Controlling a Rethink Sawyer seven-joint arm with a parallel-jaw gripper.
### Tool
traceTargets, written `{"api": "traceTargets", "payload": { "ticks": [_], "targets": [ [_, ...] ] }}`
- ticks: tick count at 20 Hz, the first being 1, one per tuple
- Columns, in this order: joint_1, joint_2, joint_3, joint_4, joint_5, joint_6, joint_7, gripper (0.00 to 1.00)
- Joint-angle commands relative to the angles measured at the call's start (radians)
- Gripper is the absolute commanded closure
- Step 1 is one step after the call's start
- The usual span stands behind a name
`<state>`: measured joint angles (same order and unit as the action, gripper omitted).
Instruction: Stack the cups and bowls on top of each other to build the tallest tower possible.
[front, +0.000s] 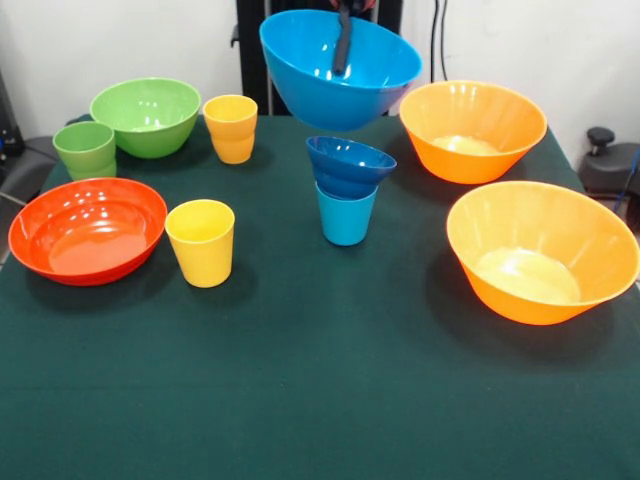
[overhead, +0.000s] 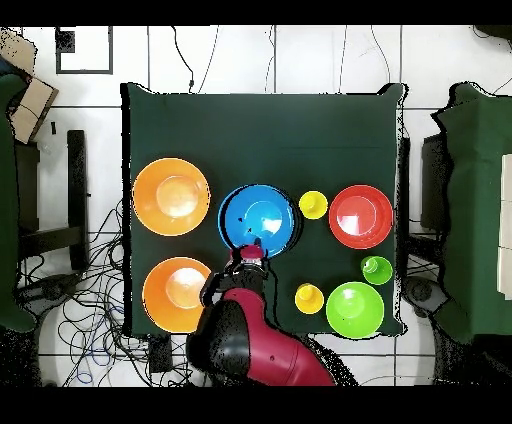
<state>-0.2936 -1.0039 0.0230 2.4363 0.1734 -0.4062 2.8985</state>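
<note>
My gripper (front: 343, 50) is shut on the far rim of the medium light blue bowl (front: 340, 90), with one finger inside it. It holds the bowl tilted in the air, above and a little behind the tower. The tower is the small dark blue bowl (front: 348, 165) sitting on the light blue cup (front: 346, 218) at mid-table. In the overhead view the held bowl (overhead: 262, 215) hides this stack, with the gripper (overhead: 250, 252) at its rim. Two yellow cups (front: 201, 243) (front: 231, 128), a green cup (front: 85, 148), the green bowl (front: 146, 115) and the red-orange bowl (front: 87, 230) stand on the left.
Two large orange bowls (front: 472, 130) (front: 540, 250) stand on the right of the green-clothed table (front: 300, 390). Cables and chairs surround the table in the overhead view.
</note>
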Motion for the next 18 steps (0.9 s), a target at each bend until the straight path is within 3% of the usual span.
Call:
{"api": "traceTargets", "payload": {
  "ticks": [1, 18],
  "targets": [
    [0.025, 0.064, 0.043, 0.045, -0.025, -0.094, 0.229, 1.00],
    [0.038, 0.152, 0.038, 0.043, -0.033, -0.198, 0.225, 1.00]
  ]
}}
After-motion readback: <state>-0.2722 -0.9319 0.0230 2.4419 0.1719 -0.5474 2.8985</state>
